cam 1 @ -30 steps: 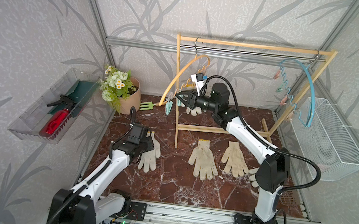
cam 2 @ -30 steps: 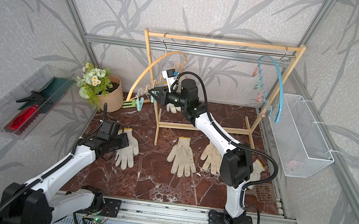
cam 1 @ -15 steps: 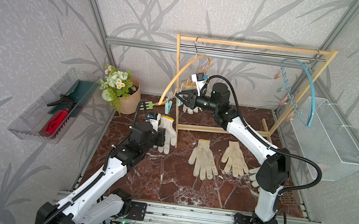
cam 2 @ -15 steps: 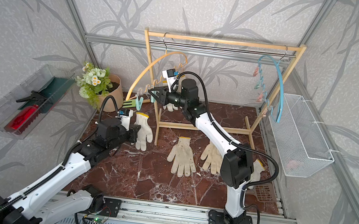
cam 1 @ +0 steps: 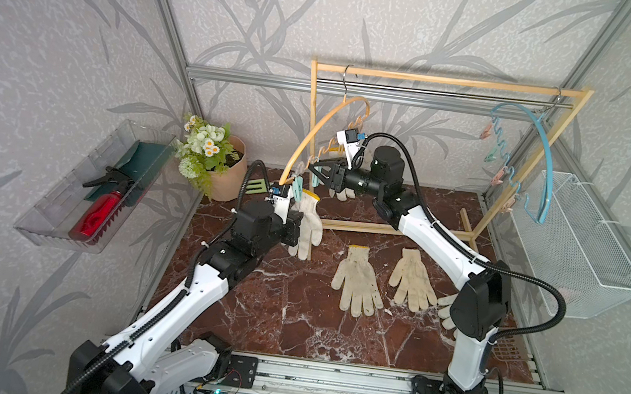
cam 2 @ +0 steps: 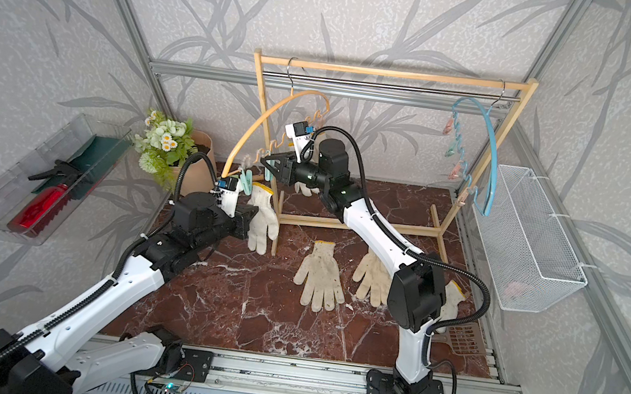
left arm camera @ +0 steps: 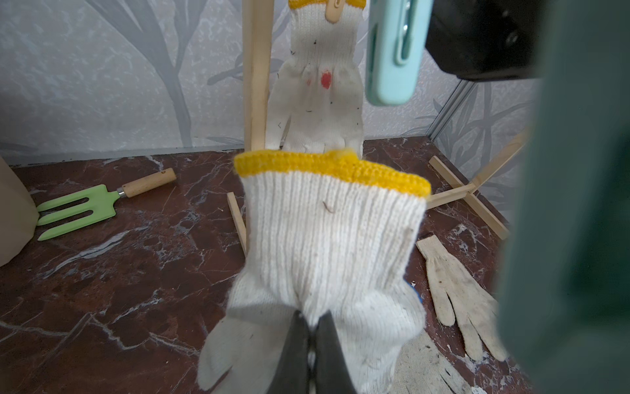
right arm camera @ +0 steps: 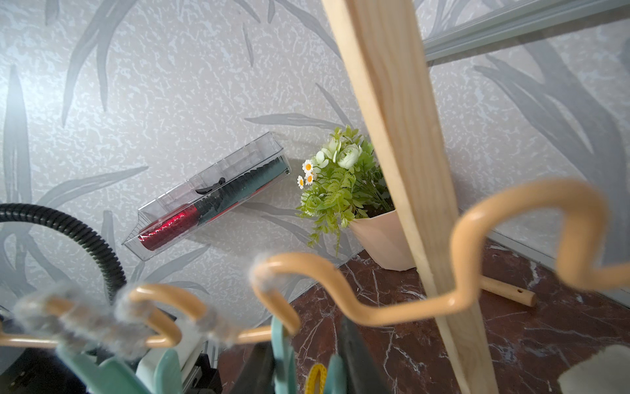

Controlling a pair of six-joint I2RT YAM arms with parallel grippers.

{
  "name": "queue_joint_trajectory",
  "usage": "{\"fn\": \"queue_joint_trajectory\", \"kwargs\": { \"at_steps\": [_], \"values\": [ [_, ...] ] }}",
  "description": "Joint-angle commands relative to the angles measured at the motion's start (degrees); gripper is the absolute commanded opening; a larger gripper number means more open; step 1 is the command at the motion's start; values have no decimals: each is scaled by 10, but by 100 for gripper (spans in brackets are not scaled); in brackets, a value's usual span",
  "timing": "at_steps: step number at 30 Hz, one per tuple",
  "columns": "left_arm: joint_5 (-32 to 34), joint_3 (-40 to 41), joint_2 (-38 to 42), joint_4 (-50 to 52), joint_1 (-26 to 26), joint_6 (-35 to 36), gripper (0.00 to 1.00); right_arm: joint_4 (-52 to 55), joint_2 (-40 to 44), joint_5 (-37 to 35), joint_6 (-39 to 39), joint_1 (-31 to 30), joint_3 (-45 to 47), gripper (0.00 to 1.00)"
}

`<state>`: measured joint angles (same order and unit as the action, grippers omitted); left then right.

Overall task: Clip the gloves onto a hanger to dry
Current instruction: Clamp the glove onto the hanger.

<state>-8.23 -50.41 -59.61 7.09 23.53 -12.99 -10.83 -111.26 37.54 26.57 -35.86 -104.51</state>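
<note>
- Left wrist view: we see the left end effector [left arm camera: 312, 329] clamped narrow on the held glove [left arm camera: 330, 238]. It grips the glove at the palm, yellow cuff up, fingers drooping.
- In both top views that glove hangs left of centre, by the left post of the wooden rack [cam 1: 445, 78], lifted off the table [cam 1: 282, 309].
- Right end effector [cam 1: 315, 171] sits just above it, centre frame. It is part open, pinching a teal clip [cam 2: 268, 173] near the low end of the orange hanger [cam 1: 313, 139].
- Right wrist view: dark fingers [right arm camera: 356, 361] flank the clip's two halves and a bit of yellow cuff shows between them. We cannot tell if the cuff is inside the clip.
- In the left wrist view, cuff and clip look apart.
- Second teal clip [cam 2: 245, 182] hangs beside the first, nearer the hanger's tip.
- Hung glove [left arm camera: 317, 95] dangles behind the post, held at the cuff by a tan clip [left arm camera: 332, 10]. The right arm mostly hides it in the top views.
- Middle glove [cam 1: 356, 280] and right-hand glove [cam 1: 412, 279] lie flat side by side on the table, centre-right, cuffs toward the rack.
- Fifth glove [cam 2: 451, 299] lies at lower right, partly hidden behind the right arm.
- Blue hanger [cam 1: 547, 154] hangs at the rack's upper right.
</note>
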Motion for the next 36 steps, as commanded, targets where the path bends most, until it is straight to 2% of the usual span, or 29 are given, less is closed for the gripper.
{"fn": "queue_joint_trajectory", "kwargs": {
  "at_steps": [1,36],
  "values": [
    [-6,-27,-6,-10,2,15,0,-21,29,4,3,-3,6,29],
    [23,-61,-27,-93,3,-34,0,-31,27,9,15,-4,7,29]
  ]
}}
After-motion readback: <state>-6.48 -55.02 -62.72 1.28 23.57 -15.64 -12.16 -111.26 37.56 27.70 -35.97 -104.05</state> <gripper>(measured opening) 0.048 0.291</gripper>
